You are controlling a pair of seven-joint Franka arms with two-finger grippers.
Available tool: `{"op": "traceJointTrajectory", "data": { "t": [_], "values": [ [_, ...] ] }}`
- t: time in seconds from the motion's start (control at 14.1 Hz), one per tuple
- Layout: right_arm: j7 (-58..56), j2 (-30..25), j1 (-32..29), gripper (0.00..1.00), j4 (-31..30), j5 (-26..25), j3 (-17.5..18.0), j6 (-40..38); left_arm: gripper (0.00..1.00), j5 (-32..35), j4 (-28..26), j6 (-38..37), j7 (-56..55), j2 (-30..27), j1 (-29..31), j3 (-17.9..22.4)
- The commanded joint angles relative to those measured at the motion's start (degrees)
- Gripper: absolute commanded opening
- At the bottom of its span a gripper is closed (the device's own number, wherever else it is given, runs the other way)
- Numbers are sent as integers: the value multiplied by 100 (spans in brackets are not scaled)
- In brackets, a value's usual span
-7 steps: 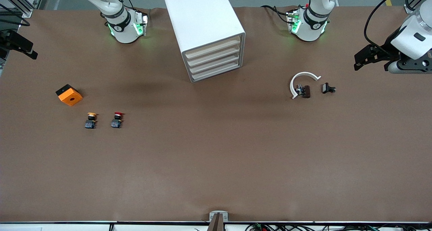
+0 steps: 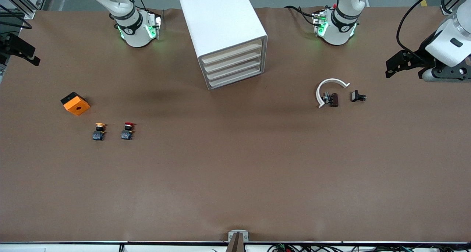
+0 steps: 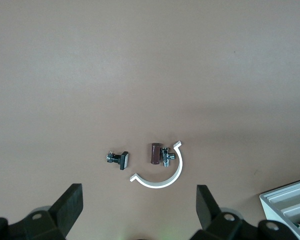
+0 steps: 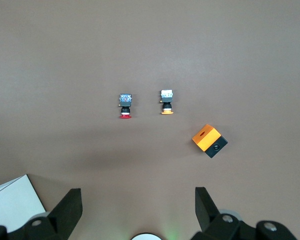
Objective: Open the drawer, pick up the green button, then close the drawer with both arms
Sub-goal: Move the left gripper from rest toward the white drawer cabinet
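Observation:
The tall white cabinet (image 2: pixel 220 20) stands at the middle of the table near the arms' bases. Its four beige-fronted drawers (image 2: pixel 233 64) are all shut. A corner of the cabinet shows in the left wrist view (image 3: pixel 290 200) and in the right wrist view (image 4: pixel 15 200). No green-capped button is in view. My left gripper (image 2: pixel 390 68) hangs open and empty in the air at the left arm's end of the table, wide open in its wrist view (image 3: pixel 138 205). My right gripper (image 2: pixel 31 57) hangs open and empty at the right arm's end, also shown in its wrist view (image 4: pixel 137 207).
A yellow-capped button (image 2: pixel 99 131) and a red-capped button (image 2: pixel 127 130) stand beside an orange block (image 2: pixel 75 103) toward the right arm's end. A white C-shaped ring (image 2: pixel 328 87), a brown cylinder part (image 2: pixel 332 99) and a small black part (image 2: pixel 357 96) lie toward the left arm's end.
My left gripper has barely moved. The right gripper has barely moved. Nothing on the table has moved.

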Motion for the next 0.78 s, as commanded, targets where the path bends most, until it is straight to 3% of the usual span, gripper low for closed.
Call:
{"op": "traceJointTrajectory", "data": {
  "t": [0.0, 0.5, 0.71],
  "values": [
    [-63, -137, -148, 100, -98, 206, 3, 50, 100, -23, 199, -139, 99, 98, 8, -16],
    [-71, -137, -254, 100, -98, 296, 29, 68, 100, -49, 86, -332, -68, 379, -62, -33],
    [-80, -137, -228, 100, -90, 243, 64, 138, 100, -58, 32, -341, -103, 852, -79, -112]
  ]
}}
